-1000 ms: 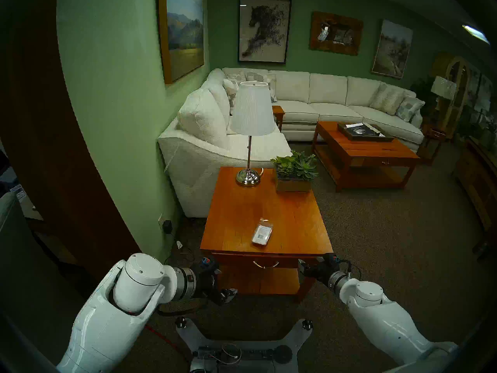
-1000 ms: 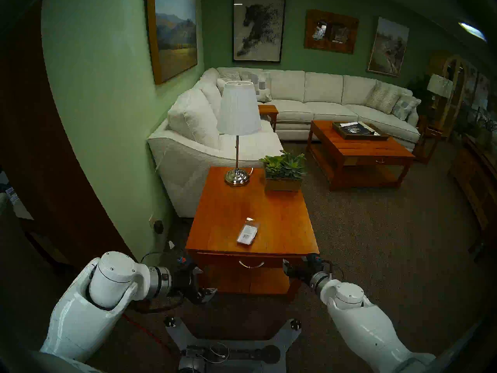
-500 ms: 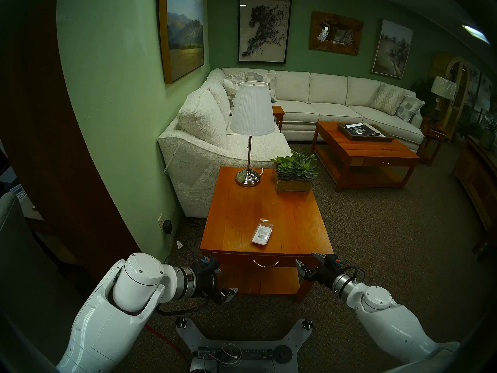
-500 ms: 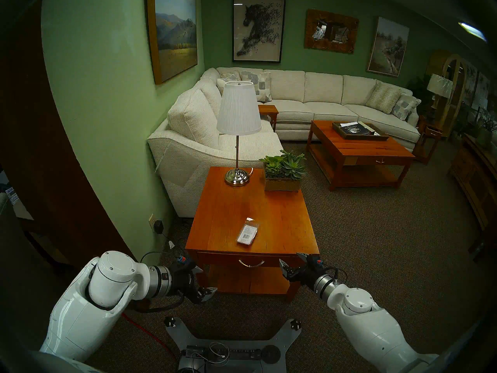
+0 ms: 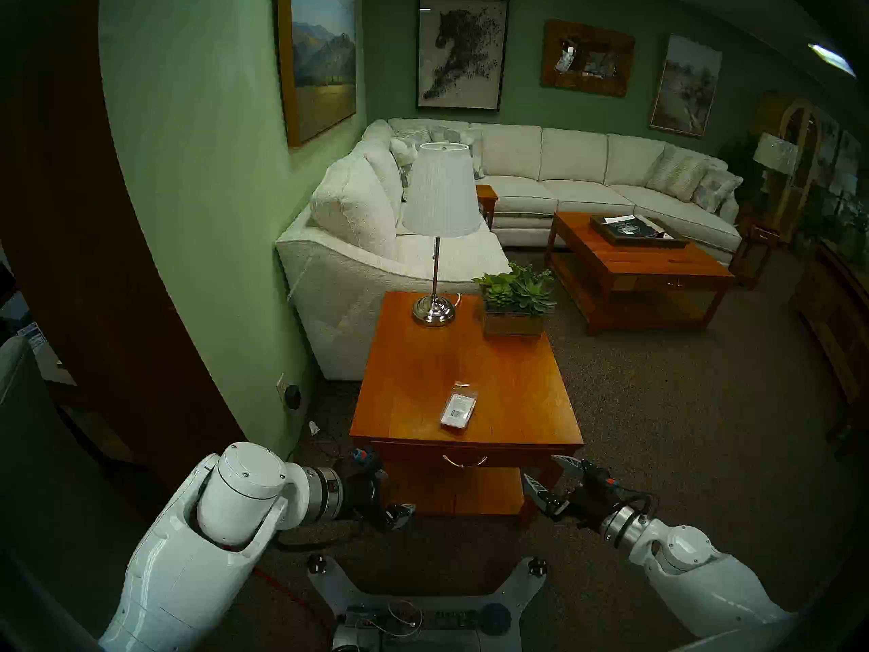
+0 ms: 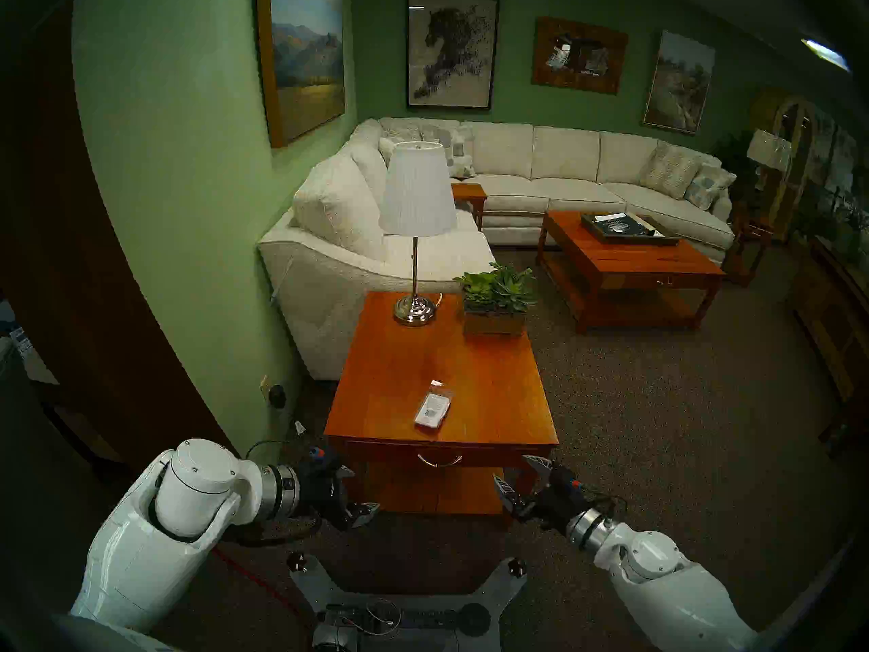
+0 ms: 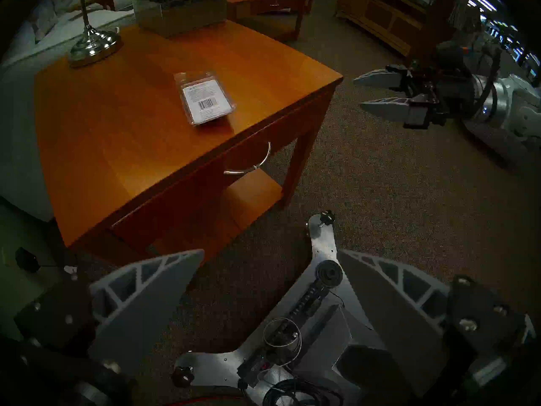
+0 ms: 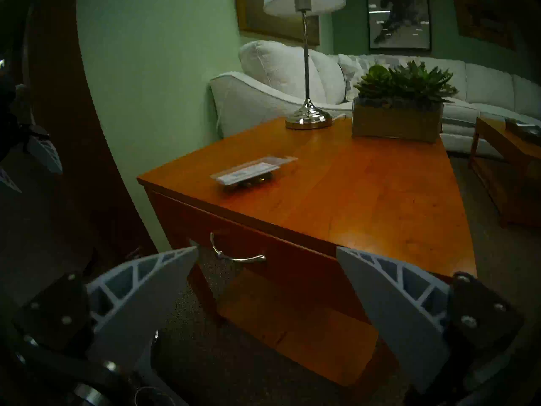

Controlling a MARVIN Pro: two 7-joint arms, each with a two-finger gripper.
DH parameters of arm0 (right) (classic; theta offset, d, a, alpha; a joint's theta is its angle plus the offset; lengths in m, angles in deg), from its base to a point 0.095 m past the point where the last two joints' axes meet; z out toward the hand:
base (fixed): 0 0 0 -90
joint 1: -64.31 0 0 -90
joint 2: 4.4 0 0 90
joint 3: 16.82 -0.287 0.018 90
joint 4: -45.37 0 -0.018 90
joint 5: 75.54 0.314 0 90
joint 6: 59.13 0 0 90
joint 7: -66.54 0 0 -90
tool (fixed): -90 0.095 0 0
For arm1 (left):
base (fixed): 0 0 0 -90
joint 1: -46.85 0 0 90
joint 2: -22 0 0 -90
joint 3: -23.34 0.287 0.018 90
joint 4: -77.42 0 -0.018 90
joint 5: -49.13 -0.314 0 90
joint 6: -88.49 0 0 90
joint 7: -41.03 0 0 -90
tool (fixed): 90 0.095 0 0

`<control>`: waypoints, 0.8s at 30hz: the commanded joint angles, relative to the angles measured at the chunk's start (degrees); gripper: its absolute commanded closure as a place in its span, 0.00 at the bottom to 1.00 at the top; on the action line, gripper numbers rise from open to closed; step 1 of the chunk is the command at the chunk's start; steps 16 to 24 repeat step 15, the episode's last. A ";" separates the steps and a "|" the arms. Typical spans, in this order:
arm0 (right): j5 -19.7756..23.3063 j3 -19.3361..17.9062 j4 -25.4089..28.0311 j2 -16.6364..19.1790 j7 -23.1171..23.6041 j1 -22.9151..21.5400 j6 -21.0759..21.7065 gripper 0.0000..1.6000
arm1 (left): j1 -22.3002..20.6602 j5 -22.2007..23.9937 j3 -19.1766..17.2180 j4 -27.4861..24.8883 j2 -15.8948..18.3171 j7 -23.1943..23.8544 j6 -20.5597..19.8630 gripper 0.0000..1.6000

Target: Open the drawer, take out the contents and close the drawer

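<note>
The drawer point(image 5: 508, 454) of the small end table is pushed in, its curved silver handle point(image 5: 464, 460) hanging free. In the wrist views the drawer point(image 7: 205, 185) point(image 8: 295, 259) front is dark under the tabletop. A clear packet with a barcode label point(image 5: 458, 410) point(image 6: 432, 410) point(image 7: 206, 99) point(image 8: 251, 169) lies flat on the tabletop near the front edge. My left gripper point(image 5: 394, 493) point(image 7: 270, 251) is open beside the table's front left leg, holding nothing. My right gripper point(image 5: 548, 473) point(image 6: 517, 471) point(image 8: 267, 248) is open and empty, just off the front right corner, apart from the drawer.
A lamp point(image 5: 435, 310) and a boxed succulent planter point(image 5: 515, 314) stand at the back of the tabletop. The white sofa point(image 5: 338, 279) and green wall flank the table's left. A larger coffee table point(image 5: 635, 270) stands further back on the right. My base plate point(image 5: 423, 594) lies on the carpet below.
My right arm has drawn back from the drawer's right end, up and to the right, with its gripper open. The left arm, the packet and the drawer have stayed put.
</note>
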 commanded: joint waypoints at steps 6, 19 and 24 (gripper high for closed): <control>0.64 -6.88 11.36 1.92 -0.67 11.64 -12.30 0.00 | -0.76 -0.04 -0.23 -1.50 0.05 -0.03 0.30 0.00; -0.60 -9.96 16.62 1.21 -3.71 17.44 -17.58 0.00 | -0.68 -0.11 -0.27 -1.77 0.11 -0.07 0.27 0.00; -0.60 -9.96 16.62 1.21 -3.71 17.44 -17.58 0.00 | -0.68 -0.11 -0.27 -1.77 0.11 -0.07 0.27 0.00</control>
